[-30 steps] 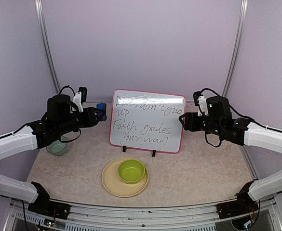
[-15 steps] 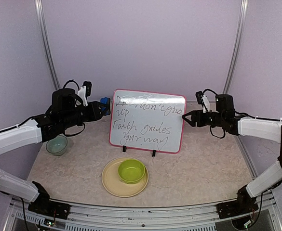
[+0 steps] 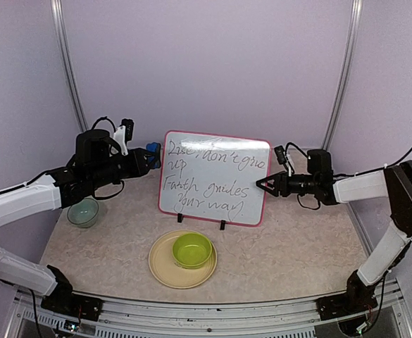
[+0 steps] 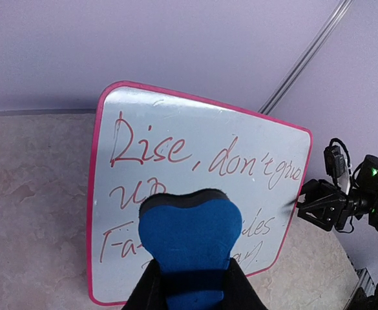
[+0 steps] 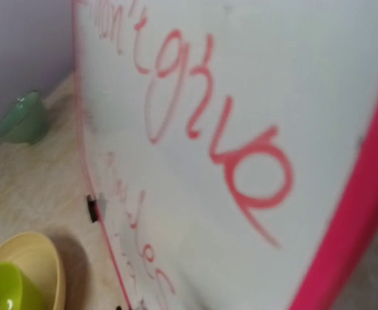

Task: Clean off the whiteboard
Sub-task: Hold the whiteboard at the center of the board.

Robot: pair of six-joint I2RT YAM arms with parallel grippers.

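Observation:
The whiteboard (image 3: 213,177) stands upright at the table's middle on two black feet, pink-framed and covered in handwriting. My left gripper (image 3: 146,159) hovers at its upper left corner, shut on a blue eraser (image 4: 190,242) that faces the writing on the whiteboard (image 4: 176,129). My right gripper (image 3: 264,184) reaches in from the right, its tips at the board's right frame at mid height. The right wrist view is filled by the whiteboard (image 5: 240,97) at very close range, with no fingers showing. Whether those jaws clamp the frame is unclear.
A tan plate (image 3: 163,271) holding a lime green bowl (image 3: 192,250) sits in front of the board. A pale green bowl (image 3: 83,211) rests at the left under my left arm. Purple walls close in the back and sides.
My right arm has stretched left and brought its gripper to the board's right edge. The left gripper with the eraser rose slightly toward the top left corner, then held still.

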